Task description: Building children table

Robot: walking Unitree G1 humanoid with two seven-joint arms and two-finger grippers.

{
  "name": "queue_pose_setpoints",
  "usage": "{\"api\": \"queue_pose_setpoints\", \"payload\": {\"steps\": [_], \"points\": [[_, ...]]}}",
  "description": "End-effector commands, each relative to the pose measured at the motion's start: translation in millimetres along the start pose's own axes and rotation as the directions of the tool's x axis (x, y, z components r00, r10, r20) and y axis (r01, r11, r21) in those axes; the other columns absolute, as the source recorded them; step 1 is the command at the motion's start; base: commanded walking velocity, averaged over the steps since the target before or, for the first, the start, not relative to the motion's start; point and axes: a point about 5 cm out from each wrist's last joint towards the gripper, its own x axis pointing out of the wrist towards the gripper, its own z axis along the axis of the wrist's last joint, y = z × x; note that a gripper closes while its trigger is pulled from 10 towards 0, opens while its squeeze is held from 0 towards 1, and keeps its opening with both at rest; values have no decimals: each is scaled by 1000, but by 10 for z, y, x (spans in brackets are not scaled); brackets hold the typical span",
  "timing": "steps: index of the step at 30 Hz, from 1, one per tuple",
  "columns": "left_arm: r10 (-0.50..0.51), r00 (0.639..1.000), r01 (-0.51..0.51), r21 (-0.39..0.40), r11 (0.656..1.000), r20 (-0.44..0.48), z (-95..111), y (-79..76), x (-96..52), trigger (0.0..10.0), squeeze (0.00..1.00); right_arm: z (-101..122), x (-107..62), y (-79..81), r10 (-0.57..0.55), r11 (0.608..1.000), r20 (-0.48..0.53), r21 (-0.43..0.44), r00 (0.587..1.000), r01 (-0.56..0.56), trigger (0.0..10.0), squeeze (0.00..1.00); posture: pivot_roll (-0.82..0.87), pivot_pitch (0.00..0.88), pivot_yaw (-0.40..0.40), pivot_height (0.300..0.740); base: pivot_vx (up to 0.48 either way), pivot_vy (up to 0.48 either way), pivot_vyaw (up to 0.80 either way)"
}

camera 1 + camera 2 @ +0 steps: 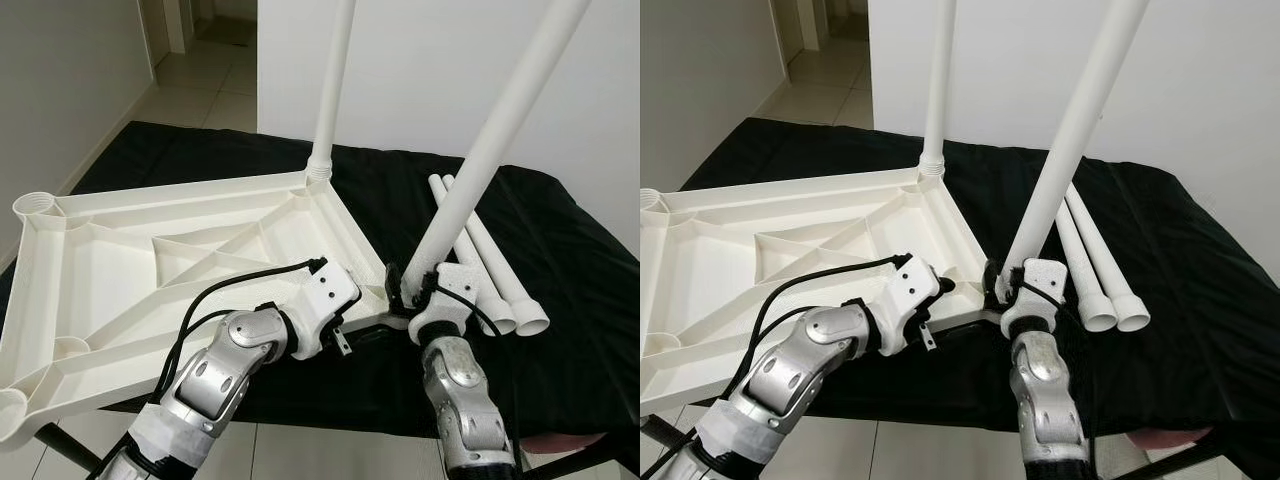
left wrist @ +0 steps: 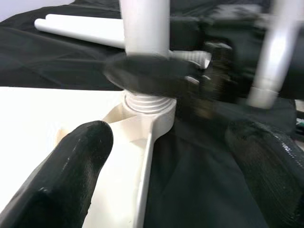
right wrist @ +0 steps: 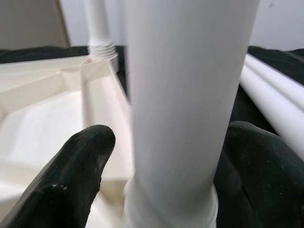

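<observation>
A white plastic table top (image 1: 120,260) lies upside down on a black-covered surface (image 1: 580,280). One white leg (image 1: 333,80) stands upright, screwed into its far corner. A second leg (image 1: 500,130) leans to the right, its lower end at the socket of the near right corner (image 2: 147,107). My right gripper (image 3: 171,135) is open around this leg near its base, with the leg against one finger (image 3: 256,171). Just left of that corner, my left gripper (image 2: 168,133) is open, one finger (image 2: 71,175) over the table top and the other over the cloth.
Two loose white legs (image 1: 490,270) lie side by side on the cloth to the right of the leaning leg. Open sockets show at the table top's left corners (image 1: 37,205). A white wall (image 1: 420,70) stands close behind, and tiled floor (image 1: 200,90) runs off at the back left.
</observation>
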Motion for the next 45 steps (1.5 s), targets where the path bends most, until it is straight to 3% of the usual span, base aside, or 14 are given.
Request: {"api": "queue_pose_setpoints", "payload": {"steps": [1, 4, 6, 12, 13, 14, 16, 23, 24, 25, 26, 38, 45], "points": [[39, 999, -39, -1, 999, 0, 2, -2, 2, 10000, 0, -11, -102, -3, 39, 999, -14, 6, 999, -39, 10000, 0, -33, 0, -93, 740, 0, 0, 0], [41, 999, -41, -3, 999, 2, 1, -6, 0, 10000, 0, -27, -167, -12, 52, 999, -22, 3, 998, -52, 10000, 0, -33, 0, -93, 740, 0, 0, 0], [44, 999, -44, -9, 999, 3, -5, -14, -9, 10000, 0, -68, -299, -42, 77, 997, -48, -19, 996, -78, 10000, 0, -37, 0, -93, 740, 0, 0, 0], [50, 999, -50, -12, 999, 5, -9, -13, -18, 10000, 0, -97, -352, -75, 77, 997, -64, -28, 995, -79, 10000, 0, -41, 0, -91, 740, 0, 0, 0], [61, 998, -61, -10, 998, 12, 4, 4, -20, 10000, 0, -109, -361, -67, 92, 995, -69, -28, 993, -94, 3412, 0, -43, 0, -90, 740, 0, 0, 0], [69, 997, -68, -12, 998, 17, 13, 16, -22, 10000, 0, -122, -371, -47, 114, 993, -73, -30, 991, -116, 275, 0, -44, 0, -91, 740, 0, 0, 0], [69, 997, -69, -17, 997, 19, 19, 24, -23, 10000, 0, -132, -380, -29, 131, 991, -82, -27, 988, -134, 0, 0, -44, 0, -91, 740, 0, 0, 0], [77, 996, -76, -24, 997, 47, 85, 49, -34, 10000, 0, -162, -409, 14, 187, 982, -109, 12, 976, -187, 0, 0, -41, 0, -94, 740, 0, 0, 0], [106, 992, -103, -37, 994, 75, 135, 82, -45, 10000, 0, -186, -414, 57, 250, 968, -134, 30, 959, -248, 6824, 0, -38, 0, -98, 740, 0, 0, 0], [106, 992, -103, -37, 994, 75, 135, 82, -45, 10000, 0, -186, -414, 57, 250, 968, -134, 30, 959, -248, 6824, 0, -38, 0, -98, 740, 0, 0, 0], [127, 988, -123, -48, 991, 89, 158, 105, -50, 10000, 0, -203, -395, 72, 276, 961, -147, 43, 950, -273, 10000, 0, -37, 0, -99, 740, 0, 0, 0], [166, 980, -161, -56, 985, 105, 198, 140, -79, 10000, 0, -212, -252, -78, 326, 945, -161, 32, 932, -325, 10000, 0, -29, 0, -104, 740, 0, 0, 0], [198, 978, -193, -75, 978, 71, 127, 190, -172, 10000, 0, -165, -48, -290, 343, 937, -174, -10, 923, -350, 10000, 0, -10, 0, -114, 740, 0, 0, 0]]}}
